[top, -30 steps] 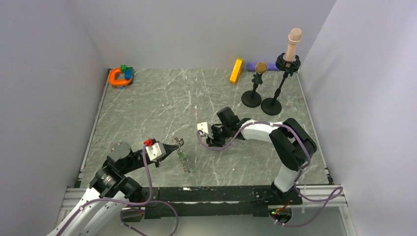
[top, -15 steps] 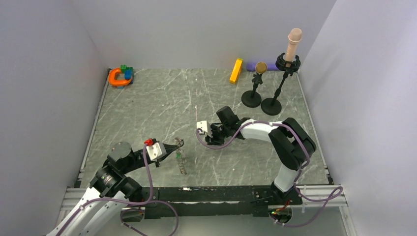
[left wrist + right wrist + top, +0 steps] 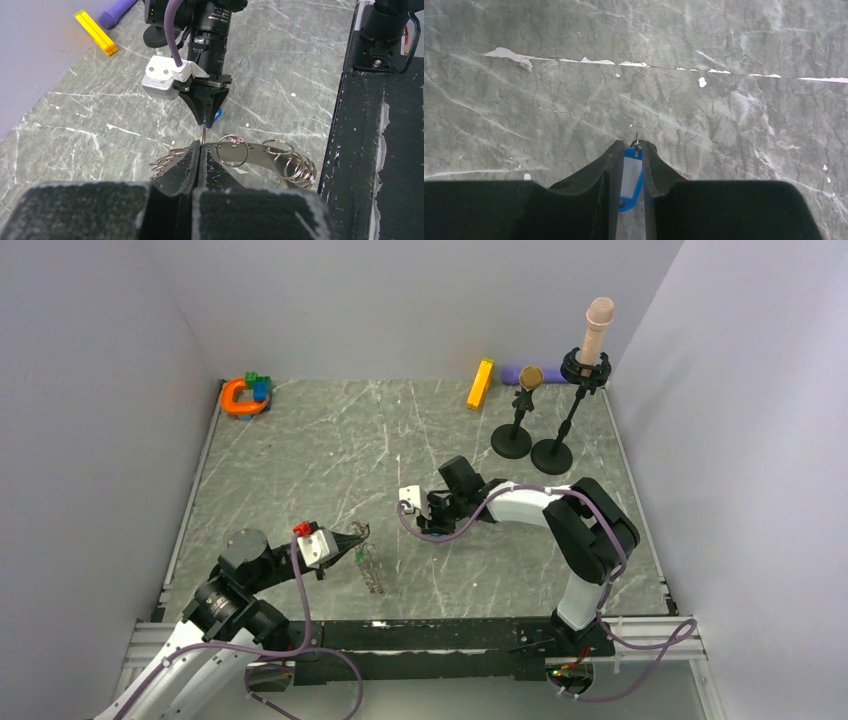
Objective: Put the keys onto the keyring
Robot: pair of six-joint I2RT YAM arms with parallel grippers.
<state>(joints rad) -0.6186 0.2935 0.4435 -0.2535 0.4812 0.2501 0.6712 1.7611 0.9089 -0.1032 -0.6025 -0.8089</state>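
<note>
The keyring (image 3: pixel 260 156) is a flat silvery band carrying several small split rings. It also shows in the top view (image 3: pixel 372 568). My left gripper (image 3: pixel 200 150) is shut on its rim and holds it well above the table, left of centre in the top view (image 3: pixel 362 534). My right gripper (image 3: pixel 635 148) is part open around a blue key tag (image 3: pixel 631 172) with a white label. A small metal loop pokes out at its fingertips. In the left wrist view the right gripper (image 3: pixel 205 121) points down just beyond the ring, with the blue key (image 3: pixel 216 115) showing at its tip.
An orange horseshoe toy (image 3: pixel 240 397) with green and blue pieces lies at the far left corner. A yellow bar (image 3: pixel 480 383), a purple object (image 3: pixel 513 374) and two black stands (image 3: pixel 512 438) (image 3: pixel 552 452) stand at the far right. Grey walls close in the table.
My right gripper has edged slightly left toward the left gripper, not yet shut on the blue key. My left gripper and the keyring have barely moved.
</note>
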